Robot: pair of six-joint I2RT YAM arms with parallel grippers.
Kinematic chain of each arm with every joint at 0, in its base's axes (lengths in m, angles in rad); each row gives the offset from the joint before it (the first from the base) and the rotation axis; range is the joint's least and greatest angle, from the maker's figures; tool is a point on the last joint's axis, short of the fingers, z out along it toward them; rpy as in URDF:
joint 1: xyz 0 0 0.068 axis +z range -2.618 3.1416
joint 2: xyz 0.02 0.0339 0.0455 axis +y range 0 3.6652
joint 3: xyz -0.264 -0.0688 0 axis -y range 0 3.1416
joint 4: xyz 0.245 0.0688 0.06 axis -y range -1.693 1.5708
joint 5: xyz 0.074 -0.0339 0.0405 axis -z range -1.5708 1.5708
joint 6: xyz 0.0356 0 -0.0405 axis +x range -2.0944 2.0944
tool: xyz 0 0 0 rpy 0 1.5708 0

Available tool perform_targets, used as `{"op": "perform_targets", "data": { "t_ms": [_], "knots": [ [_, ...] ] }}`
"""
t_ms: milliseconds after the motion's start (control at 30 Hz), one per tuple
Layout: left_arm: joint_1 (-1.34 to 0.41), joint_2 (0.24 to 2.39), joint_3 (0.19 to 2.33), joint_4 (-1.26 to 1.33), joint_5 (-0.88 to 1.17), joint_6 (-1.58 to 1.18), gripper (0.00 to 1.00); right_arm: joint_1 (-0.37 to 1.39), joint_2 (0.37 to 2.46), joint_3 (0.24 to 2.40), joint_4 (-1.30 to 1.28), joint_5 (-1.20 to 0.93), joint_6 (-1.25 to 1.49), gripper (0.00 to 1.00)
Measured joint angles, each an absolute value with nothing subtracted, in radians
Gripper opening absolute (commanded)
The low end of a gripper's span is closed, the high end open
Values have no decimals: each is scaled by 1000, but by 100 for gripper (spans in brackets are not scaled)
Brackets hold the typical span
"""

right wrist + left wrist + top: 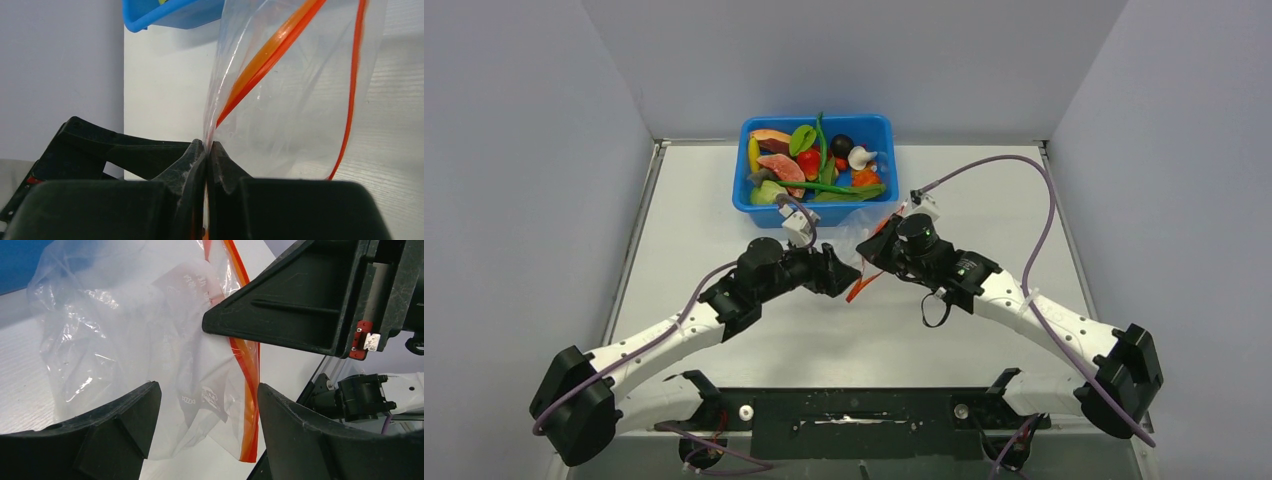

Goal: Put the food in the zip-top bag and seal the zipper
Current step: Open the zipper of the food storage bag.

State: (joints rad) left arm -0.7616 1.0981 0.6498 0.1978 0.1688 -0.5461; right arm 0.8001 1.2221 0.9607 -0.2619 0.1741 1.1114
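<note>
The food [809,165], several colourful toy pieces, lies in a blue tub at the back of the table. The clear zip-top bag [125,340] hangs crinkled between both grippers, just in front of the tub. My right gripper [206,145] is shut on the bag's [300,110] edge, right by the zipper [270,50]. My left gripper [209,390] is open, and the bag's lower corner hangs between its fingers. The orange zipper strip [247,360] runs close beside its right finger [300,435]. No food shows inside the bag. From above, the left gripper [839,272] and right gripper [879,250] nearly meet over the zipper [861,287].
The blue tub [816,122] stands at the table's back centre, its corner also visible in the right wrist view [165,12]. Grey walls enclose the table on the left, right and back. Purple cables loop off both arms.
</note>
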Motion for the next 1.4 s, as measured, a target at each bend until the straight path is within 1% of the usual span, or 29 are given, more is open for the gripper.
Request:
{"op": "perform_targets", "data": {
  "t_ms": [67, 167, 233, 300, 500, 600, 667, 700, 733, 800, 867, 933, 1000, 1133, 1233, 1400],
  "knots": [
    [-767, 1109, 649, 207, 166, -542, 70, 800, 1234, 967, -262, 174, 1112, 2],
    [-777, 1124, 649, 224, 159, -535, 59, 800, 1242, 974, -262, 173, 1113, 3],
    [-783, 1132, 649, 230, 156, -532, 57, 801, 1242, 975, -262, 173, 1116, 3],
    [-790, 1137, 649, 235, 155, -527, 58, 803, 1242, 975, -263, 174, 1118, 3],
    [-810, 1142, 649, 238, 154, -520, 68, 807, 1242, 975, -263, 176, 1133, 3],
    [-817, 1142, 649, 246, 157, -527, 68, 807, 1242, 975, -263, 181, 1138, 3],
    [-817, 1145, 649, 257, 157, -538, 62, 807, 1242, 975, -263, 183, 1140, 3],
    [-817, 1148, 649, 259, 157, -540, 57, 807, 1242, 975, -263, 184, 1142, 3],
    [-817, 1151, 649, 260, 156, -543, 48, 807, 1242, 975, -263, 183, 1142, 4],
    [-817, 1161, 649, 260, 152, -546, 27, 807, 1241, 975, -263, 183, 1142, 8],
    [-817, 1166, 649, 260, 150, -551, 11, 807, 1240, 975, -263, 183, 1142, 19],
    [-818, 1166, 649, 261, 147, -553, 0, 807, 1239, 975, -265, 183, 1143, 35],
    [-818, 1166, 648, 266, 144, -557, 0, 807, 1233, 975, -285, 185, 1145, 44],
    [-819, 1165, 626, 294, 138, -568, 0, 807, 1193, 975, -352, 213, 1145, 49],
    [-820, 1165, 619, 296, 138, -575, 0, 806, 1134, 975, -425, 263, 1157, 51],
    [-826, 1165, 618, 304, 134, -591, 0, 805, 1050, 981, -553, 368, 1201, 50]
  ]
}}
